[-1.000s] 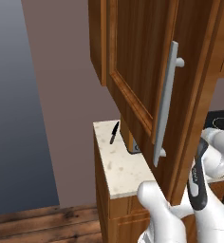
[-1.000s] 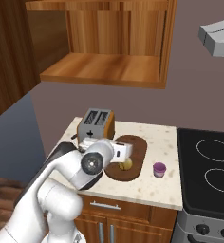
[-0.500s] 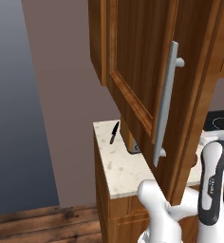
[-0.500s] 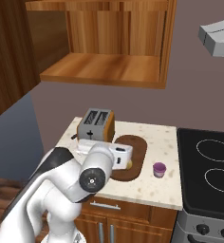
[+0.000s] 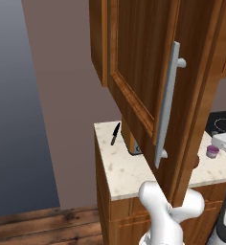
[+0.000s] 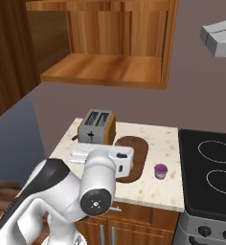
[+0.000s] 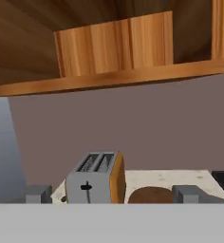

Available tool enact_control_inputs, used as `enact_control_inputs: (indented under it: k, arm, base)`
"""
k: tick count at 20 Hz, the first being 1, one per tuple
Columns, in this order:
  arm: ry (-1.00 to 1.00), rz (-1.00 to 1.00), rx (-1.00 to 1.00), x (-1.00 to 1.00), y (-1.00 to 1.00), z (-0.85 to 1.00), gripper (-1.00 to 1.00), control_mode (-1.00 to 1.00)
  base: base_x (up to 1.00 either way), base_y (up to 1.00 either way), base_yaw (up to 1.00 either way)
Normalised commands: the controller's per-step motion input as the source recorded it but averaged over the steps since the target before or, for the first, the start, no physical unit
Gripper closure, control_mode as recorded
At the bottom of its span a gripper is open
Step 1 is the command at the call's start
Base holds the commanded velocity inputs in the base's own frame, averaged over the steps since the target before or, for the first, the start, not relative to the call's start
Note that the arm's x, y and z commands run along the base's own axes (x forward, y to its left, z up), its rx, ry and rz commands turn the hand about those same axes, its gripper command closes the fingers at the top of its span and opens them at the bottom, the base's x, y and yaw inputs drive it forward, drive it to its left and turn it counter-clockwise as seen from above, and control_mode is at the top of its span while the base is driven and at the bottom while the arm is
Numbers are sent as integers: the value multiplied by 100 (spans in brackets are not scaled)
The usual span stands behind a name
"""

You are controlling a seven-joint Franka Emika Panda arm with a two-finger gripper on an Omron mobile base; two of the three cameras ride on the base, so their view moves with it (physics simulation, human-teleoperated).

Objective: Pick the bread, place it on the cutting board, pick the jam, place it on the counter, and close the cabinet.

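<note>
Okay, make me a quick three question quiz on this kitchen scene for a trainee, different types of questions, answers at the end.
1. True or false: the wall cabinet door is shut.
2. Multiple choice: where does the purple jam jar stand? A) on the cabinet shelf B) on the counter, right of the cutting board C) on the stovetop
3. Fill in: the appliance at the back of the counter, left of the cutting board, is a ____.

Key:
1. False; the door stands open and the bare shelf shows.
2. B
3. toaster
</note>
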Motion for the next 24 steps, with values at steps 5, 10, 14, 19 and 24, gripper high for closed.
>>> enact_control_inputs:
  k: [5,10,14,19,24]
  arm:
    - [-16,0,0,-51,34,27,-100,-100]
    - [-10,0,0,-49,45,30,-100,-100]
    - [-5,0,0,-50,53,31,-100,-100]
    - [-4,-1,0,-57,54,28,-100,-100]
    - [-5,-1,0,-70,49,24,-100,-100]
  base:
    - [0,0,0]
    - [0,0,0]
    - [0,0,0]
    - [0,0,0]
    - [0,0,0]
